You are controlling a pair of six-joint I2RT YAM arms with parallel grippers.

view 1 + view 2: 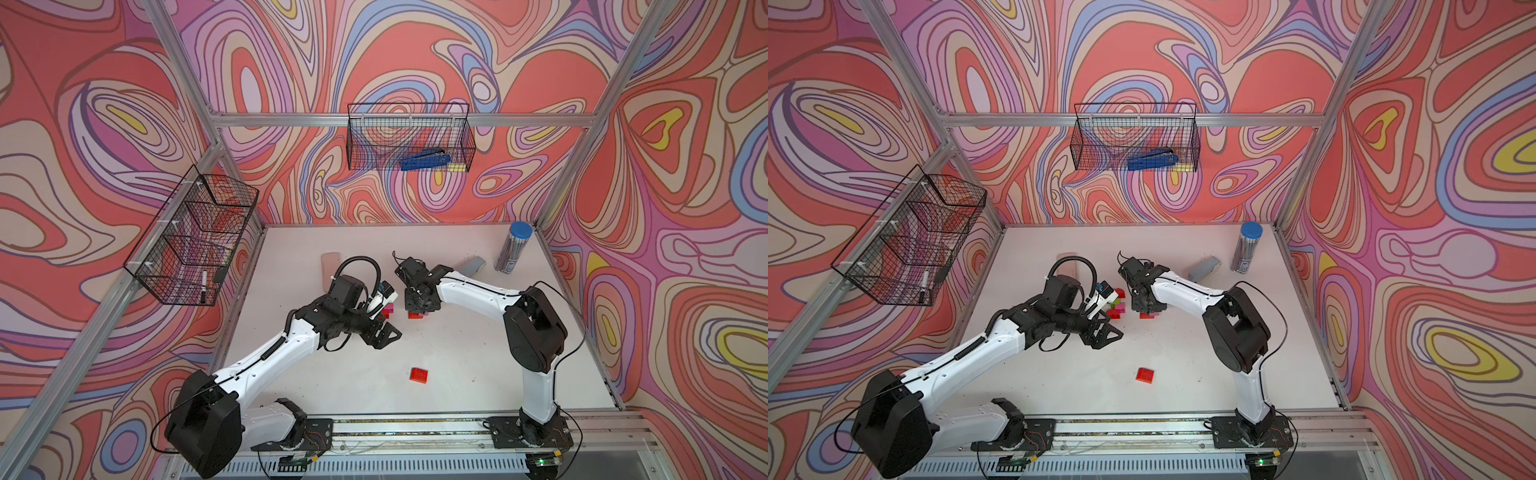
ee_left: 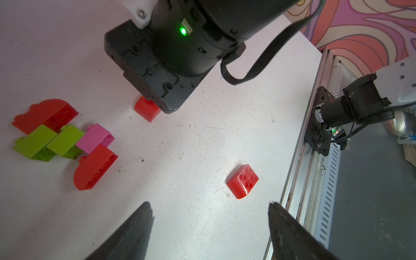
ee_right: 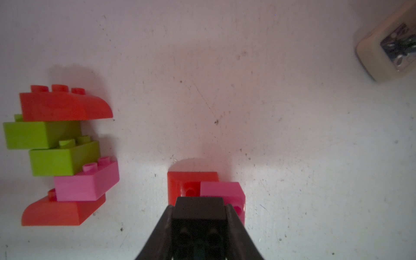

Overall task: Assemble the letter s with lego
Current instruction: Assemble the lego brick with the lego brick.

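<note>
Masked by the right gripper (image 3: 199, 208)
In the right wrist view the black brick (image 3: 199, 216) clamped between its fingers runs off the frame edge and covers part of the red brick (image 3: 191, 176) and pink brick (image 3: 221, 190) just beyond the fingertips; in a top view the gripper's body hides that pair except a sliver of the red brick (image 1: 414, 315); well to one side, a pale rounded object (image 3: 382, 51) is cropped

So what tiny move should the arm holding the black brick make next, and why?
Probably press straight down, gently. The right end effector is shut on the black brick, which is lined up over the red brick and pink brick. I cannot tell if it has clicked on yet. The left end effector is open and holds nothing.
</note>
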